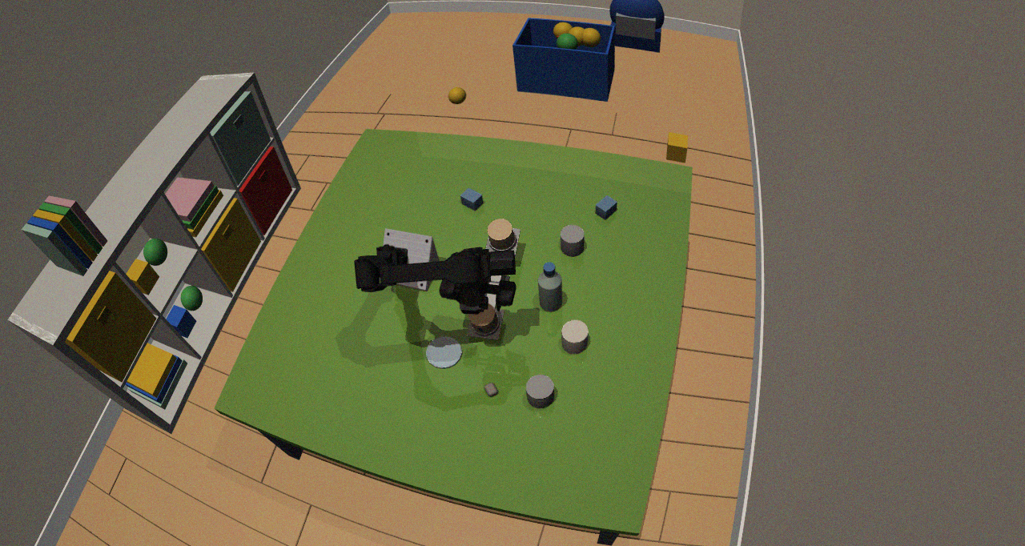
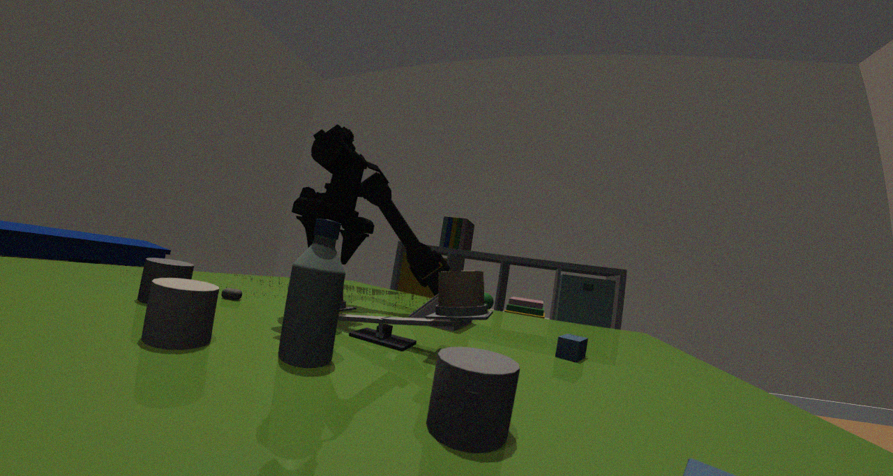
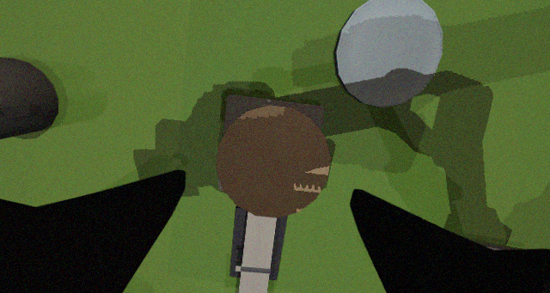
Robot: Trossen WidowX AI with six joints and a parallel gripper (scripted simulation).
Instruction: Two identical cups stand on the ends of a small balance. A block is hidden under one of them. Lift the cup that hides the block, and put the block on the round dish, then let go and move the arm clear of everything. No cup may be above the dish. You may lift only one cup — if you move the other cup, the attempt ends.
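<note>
My gripper (image 1: 488,300) (image 3: 270,188) is open and empty. In the wrist view its fingers stand wide on either side of the near cup (image 1: 484,319) (image 3: 271,155), above it and apart from it. This tan-topped cup stands upright on its end plate, in my shadow. The other cup (image 1: 500,233) (image 2: 460,290) stands upright on the opposite end of the balance (image 2: 399,320) (image 3: 259,246); that end is raised off the table. The pale round dish (image 1: 444,353) (image 3: 388,48) lies beside the near cup, with nothing on it. No block shows; the cups hide whatever is beneath them.
A bottle (image 1: 550,291) (image 2: 310,314) stands beside the balance. Grey cylinders (image 1: 572,240) (image 1: 540,391) and a paler-topped one (image 1: 574,336) (image 2: 179,314) stand around it. A small dark pebble (image 1: 490,389) (image 2: 231,294) lies near the dish. Two blue blocks (image 1: 471,198) (image 1: 605,207) lie further back.
</note>
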